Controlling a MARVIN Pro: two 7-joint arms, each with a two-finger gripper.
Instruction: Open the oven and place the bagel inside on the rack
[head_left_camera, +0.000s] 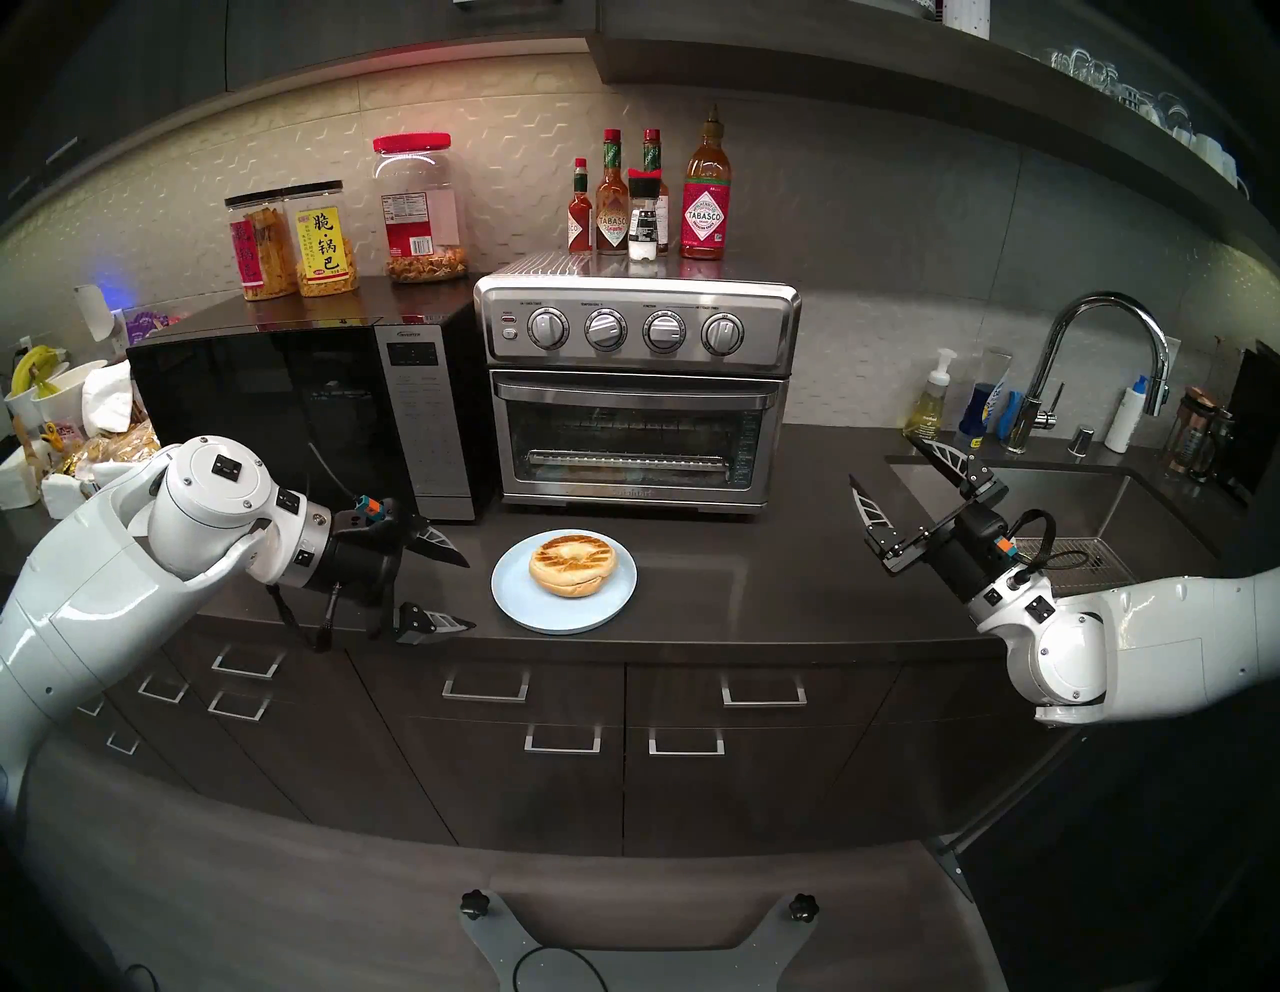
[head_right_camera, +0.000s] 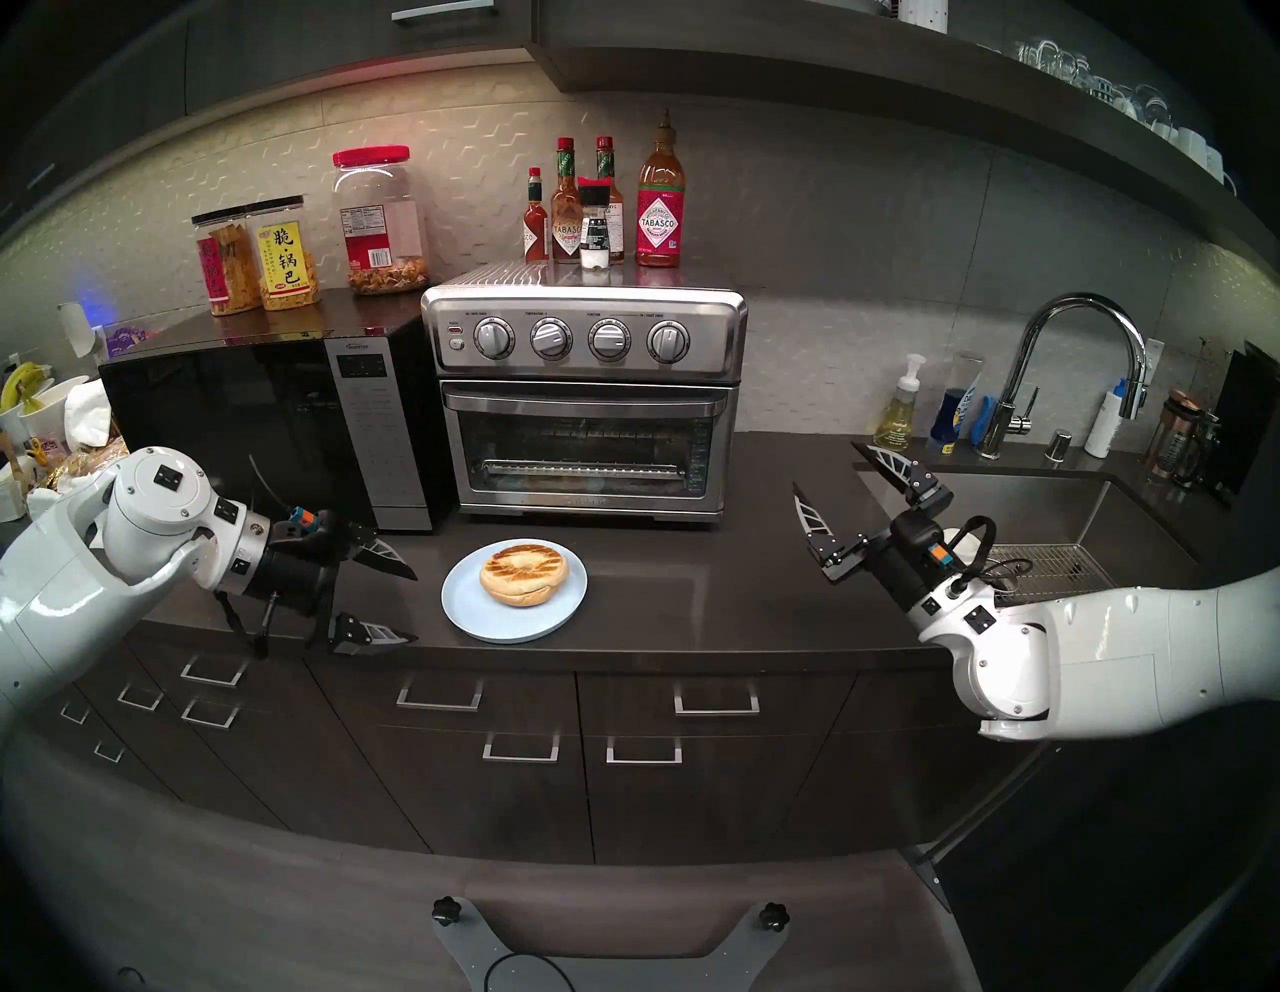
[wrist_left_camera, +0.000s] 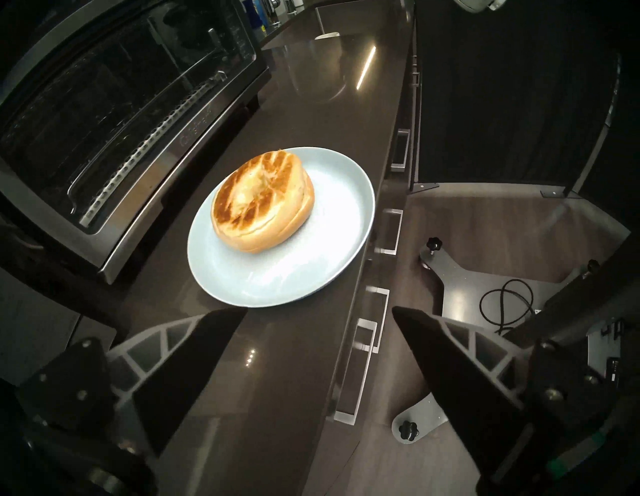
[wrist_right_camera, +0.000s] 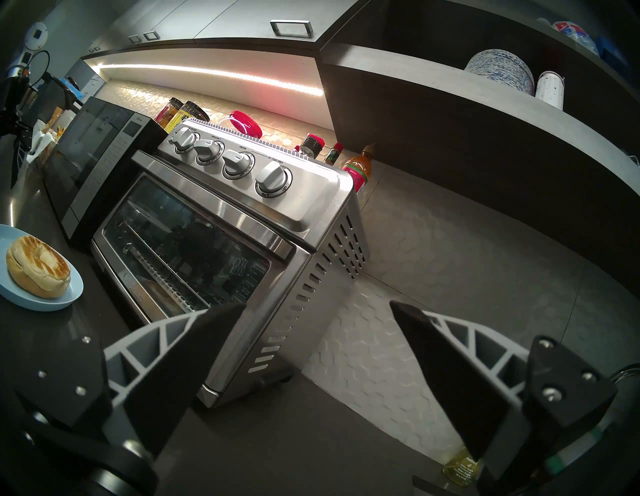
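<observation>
left tool (head_left_camera: 454, 589) angled down beside bagel (head_left_camera: 573, 562), fingers apart; right tool (head_left_camera: 893, 461) raised, apart

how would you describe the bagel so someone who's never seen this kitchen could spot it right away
Find the steel toaster oven beside the black microwave. On the dark counter just before its closed door sits a pale blue plate. The bagel lies on it: round, golden-tan, with dark grill marks, the only food there.

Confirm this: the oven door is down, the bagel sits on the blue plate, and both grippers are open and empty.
Only the door is wrong. The oven door is shut, its handle up against the front, as the head view shows. The bagel does sit on the blue plate, and the left gripper and right gripper are open and empty.
</observation>
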